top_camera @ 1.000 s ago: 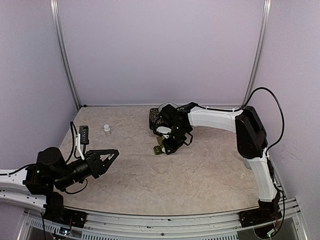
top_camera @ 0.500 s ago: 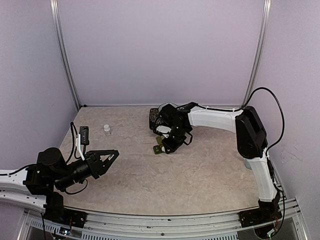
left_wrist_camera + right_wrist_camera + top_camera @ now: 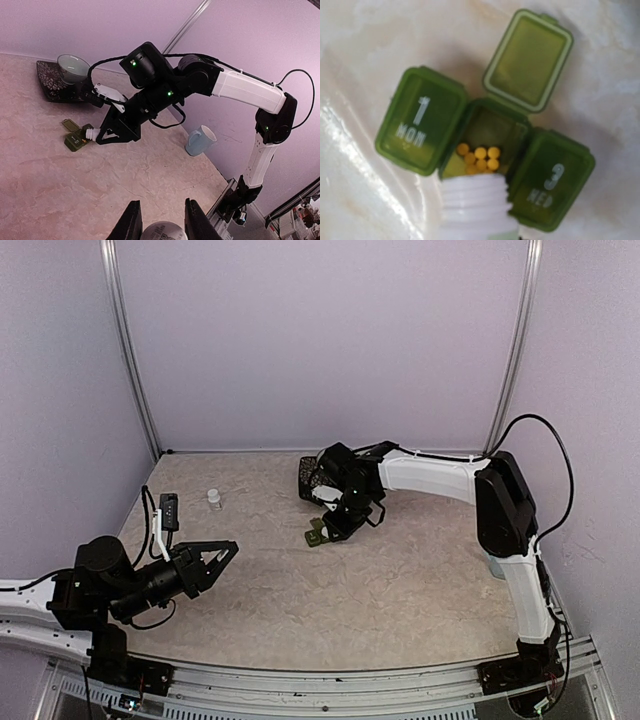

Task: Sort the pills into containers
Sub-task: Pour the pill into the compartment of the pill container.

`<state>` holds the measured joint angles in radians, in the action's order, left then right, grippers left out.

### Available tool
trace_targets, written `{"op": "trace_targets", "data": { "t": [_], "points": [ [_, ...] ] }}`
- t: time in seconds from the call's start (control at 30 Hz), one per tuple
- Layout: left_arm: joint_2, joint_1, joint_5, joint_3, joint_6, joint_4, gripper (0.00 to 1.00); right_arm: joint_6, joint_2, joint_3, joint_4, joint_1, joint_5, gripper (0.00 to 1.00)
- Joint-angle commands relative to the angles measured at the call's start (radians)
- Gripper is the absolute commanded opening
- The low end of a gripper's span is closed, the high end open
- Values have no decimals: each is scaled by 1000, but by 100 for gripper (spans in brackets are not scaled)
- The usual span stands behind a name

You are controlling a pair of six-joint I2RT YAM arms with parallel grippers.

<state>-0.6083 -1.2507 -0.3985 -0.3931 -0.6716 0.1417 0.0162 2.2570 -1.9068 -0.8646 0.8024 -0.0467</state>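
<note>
Jaws of the right gripper (image 3: 100, 134) are pinched on a white bottle (image 3: 476, 210), tipped over the open middle compartment of the green containers (image 3: 420, 122), where yellow pills (image 3: 480, 156) are gathered. The left gripper (image 3: 225, 552), well apart, is closed around a round object.

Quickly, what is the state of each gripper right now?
Left gripper: closed on a round grey object, maybe a cap.
Right gripper: closed, holding the white bottle.
</note>
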Motion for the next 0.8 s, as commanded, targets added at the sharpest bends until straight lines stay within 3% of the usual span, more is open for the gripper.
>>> {"op": "trace_targets", "data": {
  "t": [0.0,0.2,0.77],
  "points": [
    [15,-3,-5,13,-2,30,28,6,-32,-49,-13,6,20,17],
    [23,-1,-5,16,-3,30,28,8,-76,36,74,6,8,17],
    [-3,-3,-3,-11,4,31,28,25,-316,530,653,6,-64,17]
  ]
}}
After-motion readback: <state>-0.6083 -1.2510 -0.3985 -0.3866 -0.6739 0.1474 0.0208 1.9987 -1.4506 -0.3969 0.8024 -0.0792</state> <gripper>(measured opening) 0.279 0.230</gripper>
